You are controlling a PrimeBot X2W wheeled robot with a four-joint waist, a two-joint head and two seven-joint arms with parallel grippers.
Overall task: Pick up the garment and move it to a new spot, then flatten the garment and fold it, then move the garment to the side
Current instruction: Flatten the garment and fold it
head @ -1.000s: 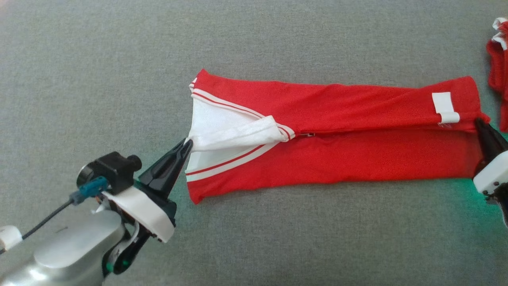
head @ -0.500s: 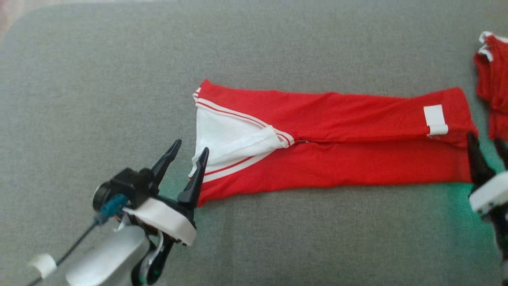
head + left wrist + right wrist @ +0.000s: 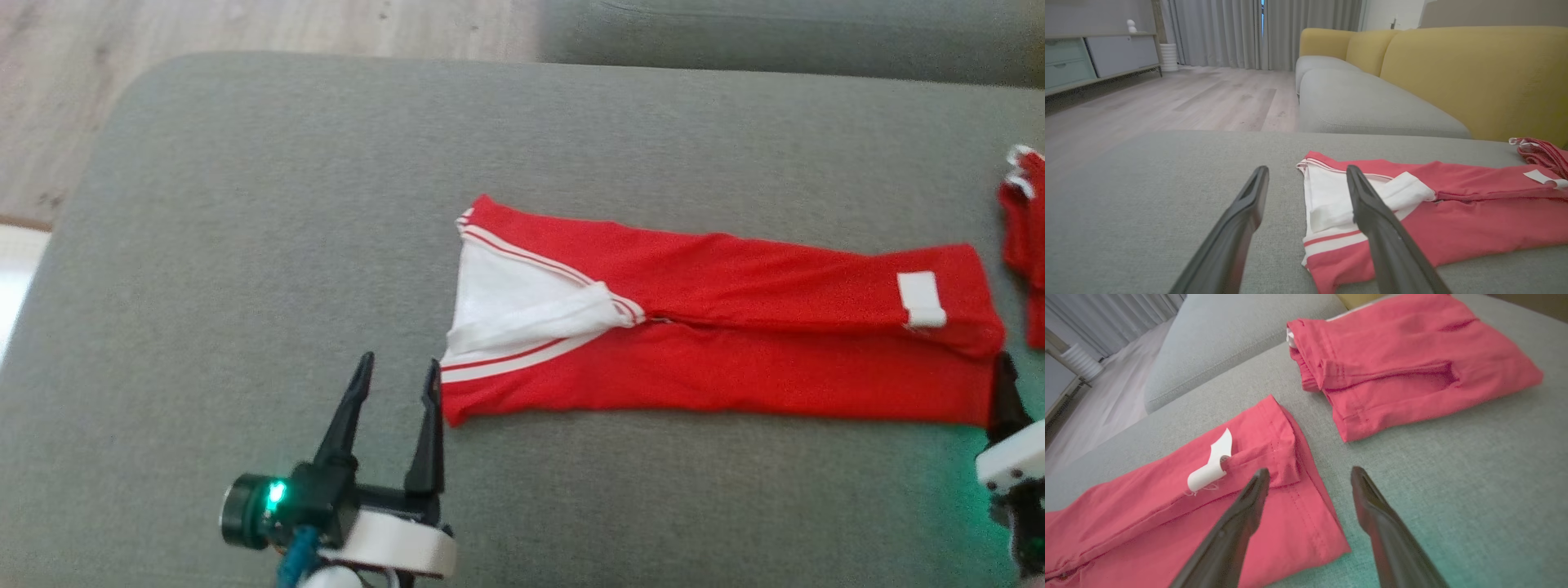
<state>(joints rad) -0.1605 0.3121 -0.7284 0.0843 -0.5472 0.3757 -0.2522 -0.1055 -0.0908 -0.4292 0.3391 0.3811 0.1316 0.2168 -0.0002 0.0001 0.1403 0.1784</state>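
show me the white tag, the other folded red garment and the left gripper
white tag (image 3: pixel 921 296): head view, the flat middle of the tag
other folded red garment (image 3: pixel 1412 363): right wrist view, the middle of its top layer
left gripper (image 3: pixel 399 361): head view, midway between its two open fingertips

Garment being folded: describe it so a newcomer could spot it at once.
On the grey cushion, a long red garment lies flat across the middle. Unlike the red bundle at the head view's right edge, it has a white striped panel at its left end and a white tag near its right end.
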